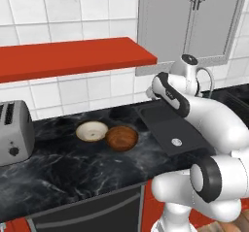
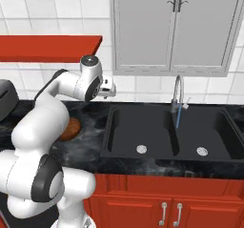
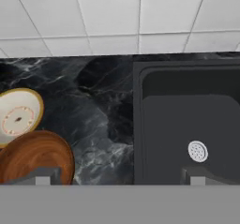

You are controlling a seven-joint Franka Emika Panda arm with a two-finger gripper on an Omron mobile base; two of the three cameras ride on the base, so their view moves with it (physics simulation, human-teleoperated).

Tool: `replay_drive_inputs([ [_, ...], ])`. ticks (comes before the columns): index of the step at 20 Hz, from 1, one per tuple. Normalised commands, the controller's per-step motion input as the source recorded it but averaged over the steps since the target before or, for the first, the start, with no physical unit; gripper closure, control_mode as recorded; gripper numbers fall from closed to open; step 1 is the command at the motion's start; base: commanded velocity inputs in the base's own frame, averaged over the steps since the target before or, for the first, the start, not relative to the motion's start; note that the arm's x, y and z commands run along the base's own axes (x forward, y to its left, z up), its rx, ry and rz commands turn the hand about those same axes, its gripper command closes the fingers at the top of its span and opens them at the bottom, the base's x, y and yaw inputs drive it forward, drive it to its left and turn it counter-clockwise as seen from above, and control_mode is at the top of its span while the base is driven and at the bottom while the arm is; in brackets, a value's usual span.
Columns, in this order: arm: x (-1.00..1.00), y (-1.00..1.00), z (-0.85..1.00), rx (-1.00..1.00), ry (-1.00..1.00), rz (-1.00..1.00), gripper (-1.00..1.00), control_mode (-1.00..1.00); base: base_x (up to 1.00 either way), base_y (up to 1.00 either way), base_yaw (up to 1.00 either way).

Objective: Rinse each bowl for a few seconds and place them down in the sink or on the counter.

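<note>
Both bowls, brown (image 1: 122,138) touching cream (image 1: 91,131) on the counter (image 1: 73,168) left of the sink (image 2: 143,127), look light, rigid, rim-graspable; the gripper (image 3: 119,176) hangs spread, empty.

The black counter (image 1: 73,173) has white swirly lines on it and sits on top of red cupboards. Two little bowls sit on it side by side, touching: a cream-white bowl (image 1: 92,131) with a tan edge and a brown wooden bowl (image 1: 122,138), which is the one nearer the sink. A grey toaster (image 1: 14,132) stands at the left end, and the big black sink (image 2: 171,132) with two round silver drains is set into the counter on the right.
</note>
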Motion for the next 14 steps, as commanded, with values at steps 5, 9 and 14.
replay_drive_inputs([
  [5,0.0,0.0,0.0,0.0,0.0,0.0,-1.0,1.0,0.4,0.2,0.07],
  [9,0.0,0.0,0.0,0.0,0.0,0.0,-1.0,1.0,0.37,0.0,0.17],
  [14,0.0,0.0,0.0,0.0,0.0,0.0,-1.0,1.0,0.12,-0.23,0.21],
])
